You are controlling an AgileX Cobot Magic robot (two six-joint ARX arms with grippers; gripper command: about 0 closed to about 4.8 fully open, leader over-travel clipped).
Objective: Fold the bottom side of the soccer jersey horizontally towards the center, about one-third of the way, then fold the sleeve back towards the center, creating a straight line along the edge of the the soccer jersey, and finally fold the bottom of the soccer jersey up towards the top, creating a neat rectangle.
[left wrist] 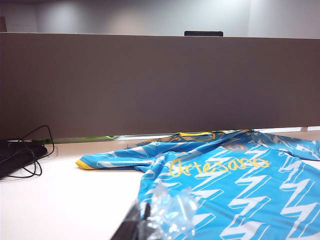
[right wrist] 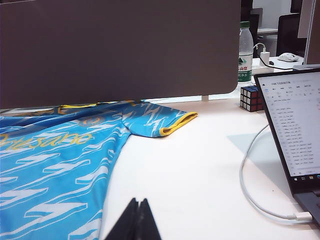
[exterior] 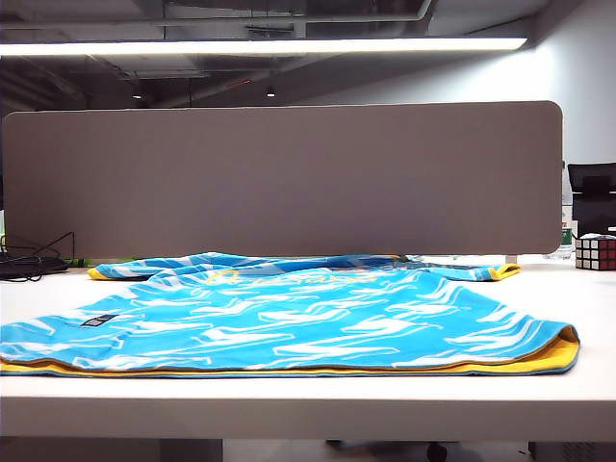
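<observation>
The right claw [right wrist: 136, 220] is shut, its two fingers pressed tip to tip and empty, hanging over bare desk [right wrist: 200, 165] just beside the jersey's [right wrist: 55, 165] edge; beyond it lies one yellow-cuffed sleeve [right wrist: 165, 122], and off to its far side a laptop [right wrist: 295, 130], a white cable [right wrist: 250, 190], a Rubik's cube [right wrist: 250, 97] and a water bottle [right wrist: 245, 52]. The left claw [left wrist: 131, 227] shows only as a dark tip behind a scrap of clear plastic [left wrist: 167, 215]; it reads as shut and holds no cloth, poised over the jersey's near part, with the yellow lettering [left wrist: 217, 165] and the other sleeve [left wrist: 115, 160] ahead of it and black cables [left wrist: 25, 155] well aside. The jersey lies spread flat, patterned face up, its hem [exterior: 289, 368] along the desk's near edge. No fold looks begun, so the first step is in hand: both claws must open, drop to one long side edge, pinch it and carry it a third of the way inward.
</observation>
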